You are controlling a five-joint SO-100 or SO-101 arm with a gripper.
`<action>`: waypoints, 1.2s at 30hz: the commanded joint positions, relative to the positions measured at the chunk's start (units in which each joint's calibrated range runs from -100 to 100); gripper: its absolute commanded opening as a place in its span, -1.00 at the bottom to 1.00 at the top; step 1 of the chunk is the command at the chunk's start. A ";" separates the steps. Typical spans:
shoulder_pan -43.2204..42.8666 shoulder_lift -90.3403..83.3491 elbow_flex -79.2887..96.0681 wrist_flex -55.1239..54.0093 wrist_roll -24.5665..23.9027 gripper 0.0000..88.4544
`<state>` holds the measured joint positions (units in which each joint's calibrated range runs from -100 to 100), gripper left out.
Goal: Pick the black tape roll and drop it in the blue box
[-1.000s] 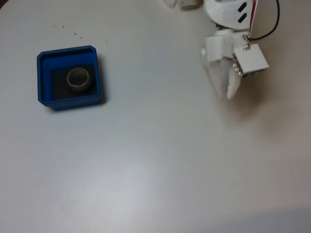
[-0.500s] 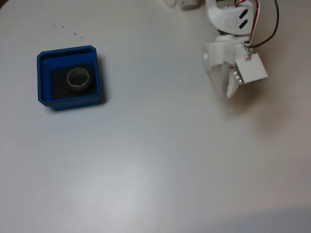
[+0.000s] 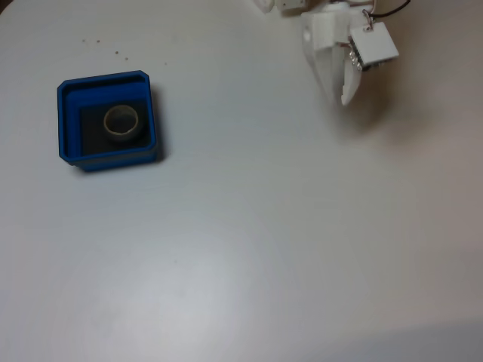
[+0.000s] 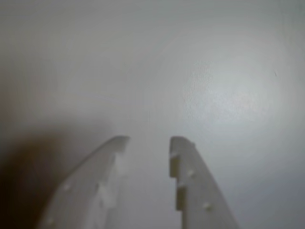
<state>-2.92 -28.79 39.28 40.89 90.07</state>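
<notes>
- One black tape roll lies on the dark floor of the blue box, at the left of my fixed view.
- The box rests on the white table.
- My gripper, well apart at top right, has retreated upward since the earlier frame.
- In my wrist view the gripper is slightly parted and holds nothing.

both pictures are soft and low in detail. the fixed view is evenly lit, with a broad pale sheen on the table and a faint shadow right of the gripper. the wrist view is blurrier; glare sits upper right, and a dark shadow, perhaps the arm's, fills the lower left.
</notes>
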 commanded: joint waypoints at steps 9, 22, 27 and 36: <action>0.62 -23.22 18.22 -0.87 0.30 -0.97; 0.62 -44.87 38.17 -0.87 0.30 -0.97; 0.62 -53.57 46.70 -0.79 0.38 -0.97; 0.62 -65.94 58.83 -0.71 0.38 -0.97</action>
<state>-2.92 -91.11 95.52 40.89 90.07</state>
